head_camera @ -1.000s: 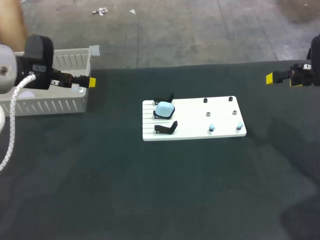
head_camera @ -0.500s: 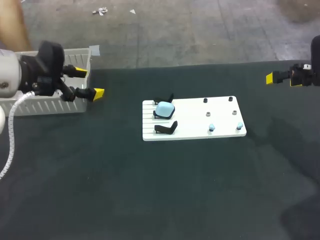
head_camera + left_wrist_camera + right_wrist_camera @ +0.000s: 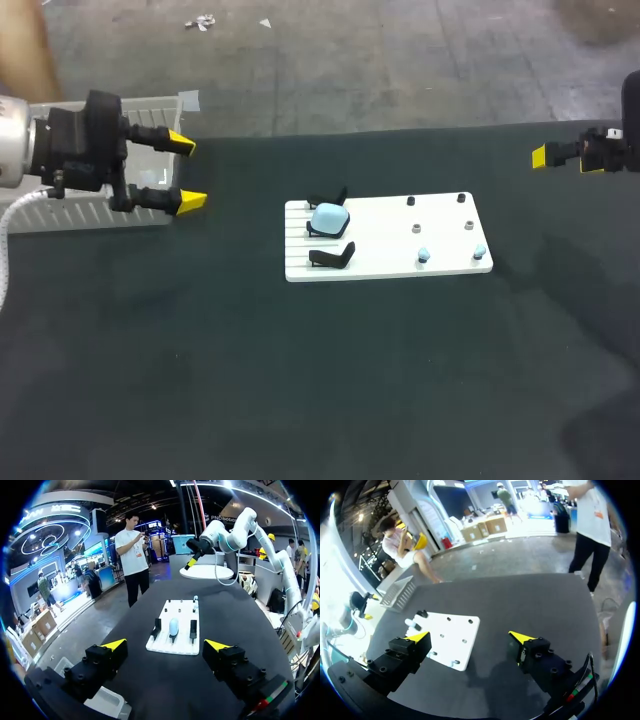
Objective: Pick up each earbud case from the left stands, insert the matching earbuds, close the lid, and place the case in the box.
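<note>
"One earbud case [image 3: 329, 219] is counted on the stands, pale blue and pebble-smooth. Which way is it found from the grippers?"

"It is seated on the middle stand of three, at the left edge of the white board [image 3: 385, 238]. An empty black stand [image 3: 333, 258] is seen just beside it on either side. From the left gripper [image 3: 186, 172] it is reached toward the robot's right, across bare dark cloth [image 3: 300, 380], and the two are well apart. In the left wrist view the case is framed straight ahead, between the lines of the two fingers."

"Is the right gripper [image 3: 545, 155] judged nearer?"

"No. It is held out past the board's far right side, farther from the case, so the pick is judged to fall to the left arm."

"How are the fingers set?"

"Both grippers are spread wide and nothing is held in either. The left one's yellow tips are lined up along the row of stands, so a close passage between case and neighbouring stands can be expected."

"And the case's long axis?"

"It cannot be fixed. A rounded square is shown from above, and an upright oval from the wrist."

"What else is laid out?"

"Small earbuds are stood on the board's right half in pairs: black [image 3: 410, 201], grey [image 3: 416, 228] and pale blue [image 3: 422, 257]. The slotted white box [image 3: 80, 212] is placed behind the left gripper."
</note>
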{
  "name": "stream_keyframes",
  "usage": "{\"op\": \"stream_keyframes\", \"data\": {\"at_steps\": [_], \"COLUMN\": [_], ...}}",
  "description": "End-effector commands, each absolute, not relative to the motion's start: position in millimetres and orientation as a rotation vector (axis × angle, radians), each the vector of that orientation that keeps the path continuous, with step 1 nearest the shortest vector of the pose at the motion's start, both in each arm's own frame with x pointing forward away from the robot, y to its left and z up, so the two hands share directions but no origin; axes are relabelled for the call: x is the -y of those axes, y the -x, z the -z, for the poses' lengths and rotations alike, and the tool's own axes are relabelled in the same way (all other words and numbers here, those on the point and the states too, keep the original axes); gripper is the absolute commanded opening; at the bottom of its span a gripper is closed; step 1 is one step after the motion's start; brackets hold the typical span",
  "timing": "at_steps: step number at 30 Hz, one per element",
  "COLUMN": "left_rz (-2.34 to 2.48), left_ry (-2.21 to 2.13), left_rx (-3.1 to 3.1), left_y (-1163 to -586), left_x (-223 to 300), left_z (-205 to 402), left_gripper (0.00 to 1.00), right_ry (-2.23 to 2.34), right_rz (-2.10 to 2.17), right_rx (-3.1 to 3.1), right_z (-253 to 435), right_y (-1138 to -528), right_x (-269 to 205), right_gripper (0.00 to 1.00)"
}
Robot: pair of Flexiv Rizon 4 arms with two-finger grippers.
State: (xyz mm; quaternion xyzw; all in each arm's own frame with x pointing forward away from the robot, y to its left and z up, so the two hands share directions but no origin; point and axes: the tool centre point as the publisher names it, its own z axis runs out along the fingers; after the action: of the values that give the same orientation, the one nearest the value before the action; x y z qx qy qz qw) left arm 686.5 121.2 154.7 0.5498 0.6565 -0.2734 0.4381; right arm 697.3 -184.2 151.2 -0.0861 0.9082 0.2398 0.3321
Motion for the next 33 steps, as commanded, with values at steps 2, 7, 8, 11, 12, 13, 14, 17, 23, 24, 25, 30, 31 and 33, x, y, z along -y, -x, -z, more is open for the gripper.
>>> {"op": "stream_keyframes", "data": {"at_steps": [2, 7, 8, 11, 12, 13, 14, 17, 23, 24, 25, 30, 31, 33], "left_rz": [0.783, 0.783, 0.783, 0.783, 0.783, 0.783, 0.783, 0.786, 0.820, 0.825, 0.836, 0.888, 0.897, 0.917], "left_ry": [-1.305, -1.305, -1.305, -1.305, -1.305, -1.305, -1.305, -1.336, -1.377, -1.378, -1.383, -1.414, -1.419, -1.415], "left_rx": [-1.506, -1.506, -1.506, -1.506, -1.506, -1.506, -1.506, -1.531, -1.549, -1.549, -1.561, -1.559, -1.559, -1.564], "left_y": [-688.8, -688.8, -688.8, -688.8, -688.8, -688.8, -688.8, -690.4, -697.9, -699.3, -700.1, -703.2, -704.0, -704.6], "left_x": [-124.4, -124.4, -124.4, -124.4, -124.4, -124.4, -124.4, -116.8, -94.3, -90.3, -84.5, -57.2, -49.4, -39.0], "left_z": [-152.7, -152.7, -152.7, -152.7, -152.7, -152.7, -152.7, -146.1, -132.5, -130.0, -126.8, -111.7, -107.7, -103.4], "left_gripper": [1.00, 1.00, 1.00, 1.00, 1.00, 1.00, 1.00, 1.00, 1.00, 1.00, 1.00, 1.00, 1.00, 1.00], "right_ry": [0.227, 0.227, 0.227, 0.227, 0.227, 0.227, 0.227, 0.227, 0.227, 0.227, 0.227, 0.227, 0.227, 0.227], "right_rz": [-0.630, -0.630, -0.630, -0.630, -0.630, -0.630, -0.630, -0.630, -0.630, -0.630, -0.630, -0.630, -0.630, -0.630], "right_rx": [-2.372, -2.372, -2.372, -2.372, -2.372, -2.372, -2.372, -2.372, -2.372, -2.372, -2.372, -2.372, -2.372, -2.372], "right_z": [-150.5, -150.5, -150.5, -150.5, -150.5, -150.5, -150.5, -150.5, -150.5, -150.5, -150.5, -150.5, -150.5, -150.5], "right_y": [-698.2, -698.2, -698.2, -698.2, -698.2, -698.2, -698.2, -698.2, -698.2, -698.2, -698.2, -698.2, -698.2, -698.2], "right_x": [184.6, 184.6, 184.6, 184.6, 184.6, 184.6, 184.6, 184.6, 184.6, 184.6, 184.6, 184.6, 184.6, 184.6], "right_gripper": [1.00, 1.00, 1.00, 1.00, 1.00, 1.00, 1.00, 1.00, 1.00, 1.00, 1.00, 1.00, 1.00, 1.00]}}
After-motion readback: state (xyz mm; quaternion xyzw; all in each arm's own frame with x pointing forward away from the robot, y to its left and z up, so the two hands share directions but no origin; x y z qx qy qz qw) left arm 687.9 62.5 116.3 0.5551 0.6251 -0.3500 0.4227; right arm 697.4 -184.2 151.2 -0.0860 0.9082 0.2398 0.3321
